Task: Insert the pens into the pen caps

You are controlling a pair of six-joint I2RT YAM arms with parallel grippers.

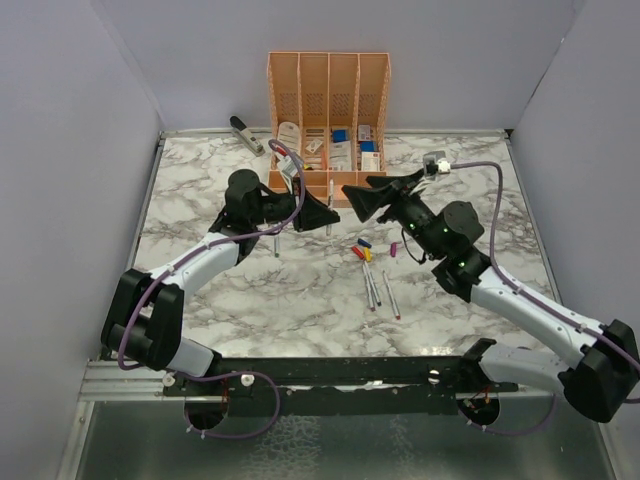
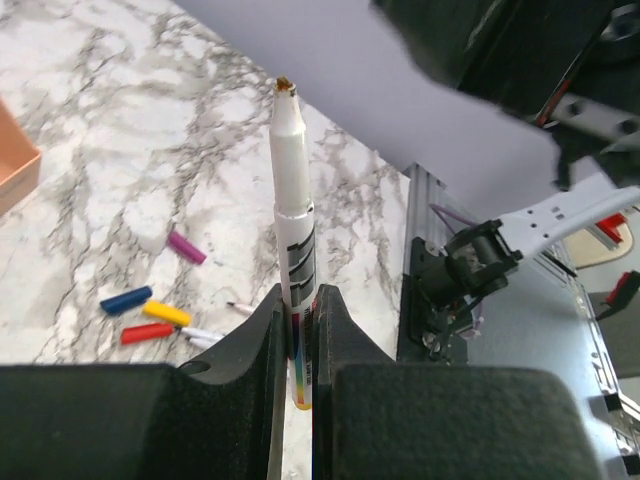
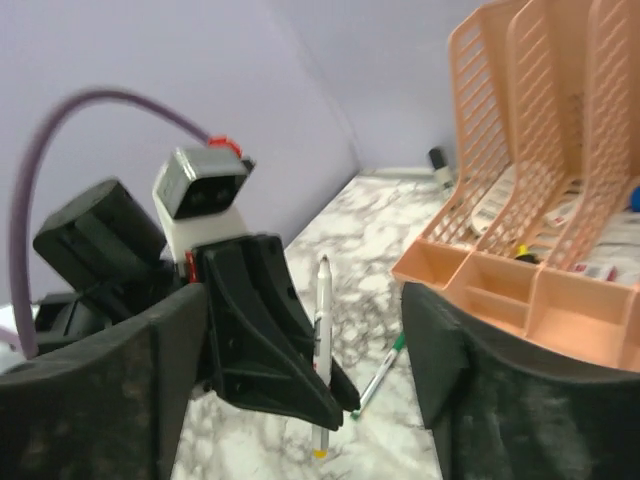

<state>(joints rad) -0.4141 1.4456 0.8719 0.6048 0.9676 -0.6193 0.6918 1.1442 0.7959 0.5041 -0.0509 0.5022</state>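
Note:
My left gripper (image 1: 325,212) (image 2: 298,300) is shut on an uncapped whitish pen (image 2: 293,220), held upright with its brownish tip up and a yellow tail end; it also shows in the right wrist view (image 3: 321,330). My right gripper (image 1: 352,200) (image 3: 305,330) is open and empty, its jaws wide apart and facing the held pen at close range. Blue (image 1: 364,242), red (image 1: 357,253), yellow (image 1: 367,255) and purple (image 1: 393,250) caps lie mid-table. Several uncapped pens (image 1: 372,285) lie just nearer. A pen with green ends (image 3: 380,378) lies under the left gripper.
A peach desk organizer (image 1: 328,95) with small boxes stands at the back centre, close behind both grippers. A grey stapler-like tool (image 1: 246,133) lies at the back left. The caps also show in the left wrist view, blue (image 2: 126,300) and yellow (image 2: 166,313) among them.

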